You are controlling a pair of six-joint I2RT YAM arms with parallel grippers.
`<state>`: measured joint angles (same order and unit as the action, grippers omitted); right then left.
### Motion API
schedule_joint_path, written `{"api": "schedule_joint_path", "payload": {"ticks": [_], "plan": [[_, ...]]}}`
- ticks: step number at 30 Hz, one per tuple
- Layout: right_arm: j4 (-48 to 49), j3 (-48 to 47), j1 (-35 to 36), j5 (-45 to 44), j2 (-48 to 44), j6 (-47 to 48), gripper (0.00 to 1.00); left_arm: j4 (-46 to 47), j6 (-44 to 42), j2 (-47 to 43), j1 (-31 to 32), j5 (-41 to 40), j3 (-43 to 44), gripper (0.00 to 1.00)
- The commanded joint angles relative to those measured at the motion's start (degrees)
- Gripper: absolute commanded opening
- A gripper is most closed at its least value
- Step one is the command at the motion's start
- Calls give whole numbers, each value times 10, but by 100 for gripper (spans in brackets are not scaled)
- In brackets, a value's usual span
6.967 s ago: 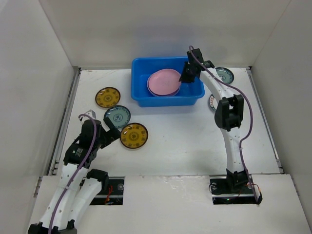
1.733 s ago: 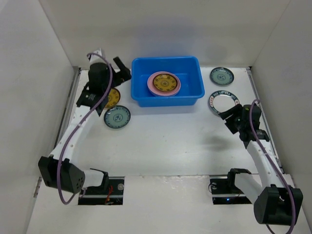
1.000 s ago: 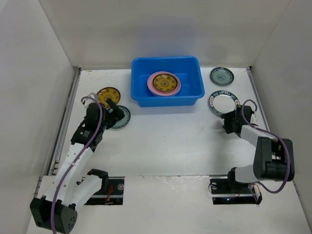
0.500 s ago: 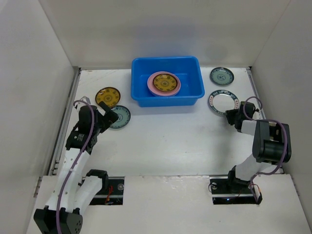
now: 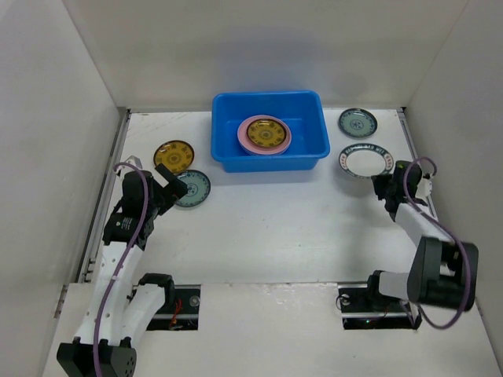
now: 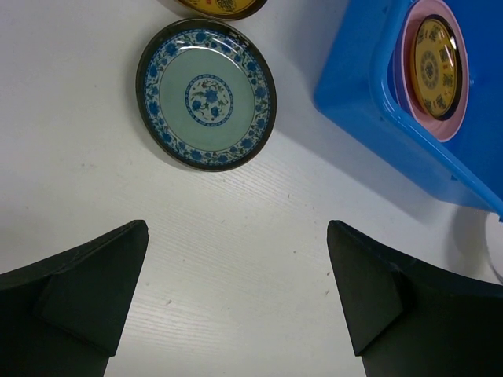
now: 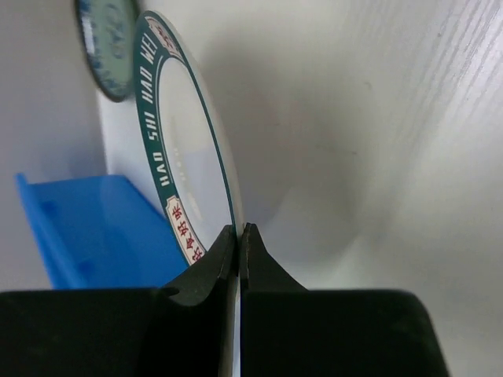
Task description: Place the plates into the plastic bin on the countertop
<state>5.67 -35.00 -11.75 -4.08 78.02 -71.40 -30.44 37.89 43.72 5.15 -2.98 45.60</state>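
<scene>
Yellow plate mostly beyond top edge

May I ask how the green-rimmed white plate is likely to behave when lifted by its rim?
Probably rigid: the green-rimmed white plate holds its shape, tilted, in the right gripper's fingers. Its glossy rim may slip or pivot in that narrow pinch.

A matt white finish with a fine, wood-like grain is shown by the desk. The plastic bin is seen to be smooth blue plastic with a slight sheen. A shiny glaze is carried by the blue-patterned plate and by the green-rimmed white plate, whose face is smooth. The left pincer and the right pincer are finished in dull black plastic.
</scene>
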Motion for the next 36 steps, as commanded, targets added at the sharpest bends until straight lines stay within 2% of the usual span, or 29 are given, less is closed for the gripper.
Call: {"api": "schedule_joint_path", "payload": {"ticks": [1,4,7,13,18,24,30,36], "plan": [[-94,-50,26,-65,-117,-1,0,7,-11,1,-3,7,19,99],[-161,-117,65,-129,-176,9,0,8,-8,2,-3,3,14,99],[-169,-191,106,-150,-173,34,0,0,-2,-3,-4,1,8,98],[-182,-419,200,-71,0,139,0,-11,19,-29,-6,1,-18,98],[-218,-577,247,33,185,166,0,-17,41,-48,-9,5,-32,98],[-231,-677,283,66,332,181,0,-18,82,-72,-3,8,-52,98],[-233,-742,306,100,426,187,0,-25,105,-94,1,10,-63,98],[-272,-792,324,109,481,196,9,-32,115,-101,2,10,-70,98]]}}
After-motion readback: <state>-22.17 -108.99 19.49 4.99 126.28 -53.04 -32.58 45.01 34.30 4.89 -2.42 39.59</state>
